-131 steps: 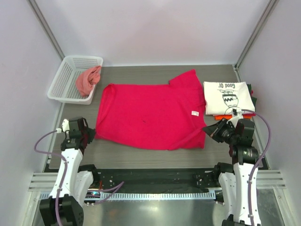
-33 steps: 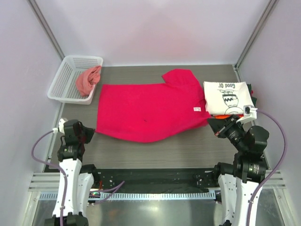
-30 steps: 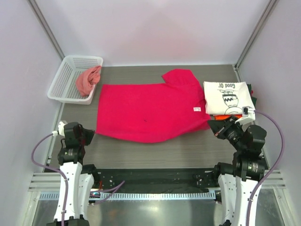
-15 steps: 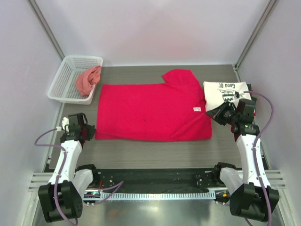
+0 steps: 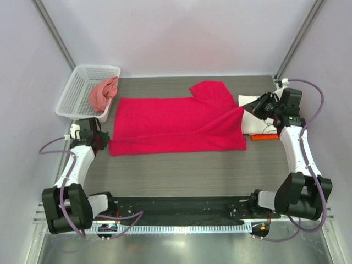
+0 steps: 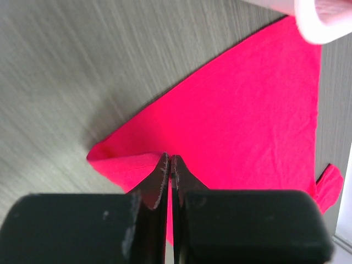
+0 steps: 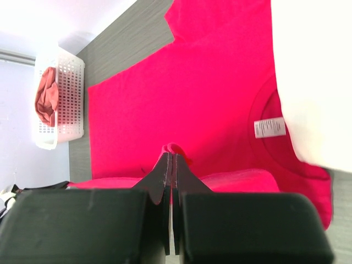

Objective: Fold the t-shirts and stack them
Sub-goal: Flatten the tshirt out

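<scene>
At the left gripper's [image 5: 103, 143] fingertips, the near left corner of the crimson t-shirt [image 5: 176, 124] is pinched. The left wrist view shows the two fingers [image 6: 159, 179] pressed together on a thin fold of red cloth, with the corner doubled over just to their left. Ahead of this gripper the shirt lies spread flat on the grey table [image 5: 181, 170]. Beyond the gripper, toward the far left corner, stands a white basket [image 5: 71, 96] holding a bunched salmon-pink cloth [image 5: 103, 93].

Right gripper [image 5: 246, 108]: fingers closed and nipping the shirt's other near corner. That corner is raised off the table and drawn toward the far edge, so a slanting flap of red lies over the shirt's right part. In the right wrist view a small tuck of red cloth shows at the fingertips [image 7: 163, 170]. Ahead of them the shirt is spread out, and its white neck label [image 7: 269, 127] lies to their right.

White t-shirt [image 5: 256, 125]: folded, lying directly beneath the right gripper and wrist, just beside the crimson shirt's right edge. The arm covers most of its print. An orange t-shirt [image 5: 265, 137] shows beneath it only as a narrow strip along the near edge.
</scene>
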### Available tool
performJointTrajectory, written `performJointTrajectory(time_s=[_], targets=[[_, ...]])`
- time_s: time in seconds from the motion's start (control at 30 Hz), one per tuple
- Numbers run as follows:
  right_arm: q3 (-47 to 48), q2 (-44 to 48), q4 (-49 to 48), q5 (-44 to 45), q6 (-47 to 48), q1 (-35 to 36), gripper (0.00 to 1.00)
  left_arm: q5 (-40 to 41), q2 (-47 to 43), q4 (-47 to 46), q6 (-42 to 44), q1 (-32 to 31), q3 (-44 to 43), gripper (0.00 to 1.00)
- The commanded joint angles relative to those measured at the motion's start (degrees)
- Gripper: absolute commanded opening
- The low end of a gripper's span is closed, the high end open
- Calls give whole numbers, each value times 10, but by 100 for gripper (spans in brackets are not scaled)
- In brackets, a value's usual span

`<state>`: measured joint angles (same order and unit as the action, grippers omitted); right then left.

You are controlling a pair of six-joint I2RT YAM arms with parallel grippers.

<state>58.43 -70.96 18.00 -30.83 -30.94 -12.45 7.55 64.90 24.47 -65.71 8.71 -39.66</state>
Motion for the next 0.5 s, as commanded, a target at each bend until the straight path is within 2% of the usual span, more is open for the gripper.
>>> performJointTrajectory(time_s=[0.0, 0.2, 0.47], targets=[[47, -22, -47, -15, 1, 7, 1, 10, 34, -41, -6, 3, -36, 0], [78, -72, -49, 8, 1, 29, 1, -20, 100, -64, -13, 1, -65, 0], [86, -99, -59, 23, 3, 38, 1, -11, 127, -83, -18, -4, -74, 0]])
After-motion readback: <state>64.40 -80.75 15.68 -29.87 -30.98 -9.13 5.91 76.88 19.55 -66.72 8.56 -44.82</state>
